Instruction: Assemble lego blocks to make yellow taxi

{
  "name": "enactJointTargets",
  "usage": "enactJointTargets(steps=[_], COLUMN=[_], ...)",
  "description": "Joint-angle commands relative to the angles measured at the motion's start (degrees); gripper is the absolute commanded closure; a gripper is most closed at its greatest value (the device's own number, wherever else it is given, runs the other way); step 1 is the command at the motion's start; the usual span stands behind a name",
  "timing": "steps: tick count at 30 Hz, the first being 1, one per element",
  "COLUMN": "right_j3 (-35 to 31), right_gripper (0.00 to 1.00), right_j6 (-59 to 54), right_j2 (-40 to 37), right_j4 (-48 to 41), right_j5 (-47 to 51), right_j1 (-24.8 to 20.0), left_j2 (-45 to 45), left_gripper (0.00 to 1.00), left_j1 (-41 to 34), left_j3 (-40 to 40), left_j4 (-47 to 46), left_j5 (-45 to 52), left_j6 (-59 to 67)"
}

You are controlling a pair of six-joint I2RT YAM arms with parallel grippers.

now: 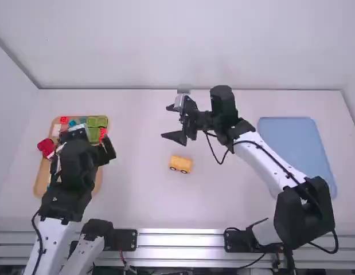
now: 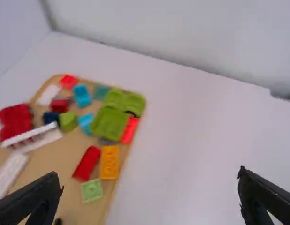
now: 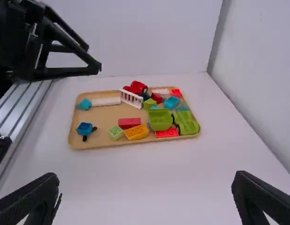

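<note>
Smooth white table (image 1: pixel 137 200) bears a boxy yellow block (image 1: pixel 181 162) with round wheels (image 1: pixel 184 171).

robotics lab, L robot arm (image 1: pixel 53 236), R robot arm (image 1: pixel 269 157), metal rail (image 1: pixel 180 239) along tbl (image 1: pixel 137 195) edge, plain wht wall (image 1: pixel 166 46)

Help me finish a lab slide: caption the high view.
Yellow wheeled block piece on the white table; right gripper aloft, jaws open; left arm over the parts tray.
</note>
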Motion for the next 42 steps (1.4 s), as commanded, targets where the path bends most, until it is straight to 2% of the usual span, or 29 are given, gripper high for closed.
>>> enactJointTargets(steps=[1,11,18,22,25,26,31,37,42], right_j3=[3.13,15.17,19.08,19.32,19.34,19.34,19.32,19.32,19.32], right_gripper=[0.02,0.02,0.02,0.02,0.02,0.02,0.02,0.02,0.02], right_j6=[-0.74,-2.86,-5.95,-7.85,-5.86,-5.6,-5.46,-5.77,-5.2], right_j2=[0.07,10.05,12.7,12.7,12.7,12.7,12.81,12.81,13.84], right_j4=[-0.22,-8.2,-10.67,-10.78,-10.16,-10.08,-9.84,-9.84,-8.96], right_j5=[0.92,0.66,-1.68,-1.46,0.55,0.72,1.86,4.11,5.68], right_j1=[1.31,5.22,5.11,5.11,5.16,5.16,5.7,7.52,8.57], left_j2=[-1.36,-0.44,2.82,4.92,9.14,9.42,19.96,32.81,42.66], left_gripper=[0.01,0.01,0.01,0.01,0.01,0.01,0.01,0.01,0.03], left_j1=[-0.04,4.94,15.54,23.5,31.74,32.13,40.15,39.69,33.16], left_j3=[0.39,2.16,5.9,8.61,11.74,11.91,17.81,27.02,33.48], left_j4=[-0.85,-1.22,-6.88,-6.91,-6.45,-6.45,-8.66,-12.46,-16.98], left_j5=[-8.87,-9.6,-9.09,-2.43,7.43,7.76,15.98,27.67,27.87], left_j6=[-9.22,-12.57,-17.66,-15.93,-12.83,-12.76,-11.98,-3.06,2.93])
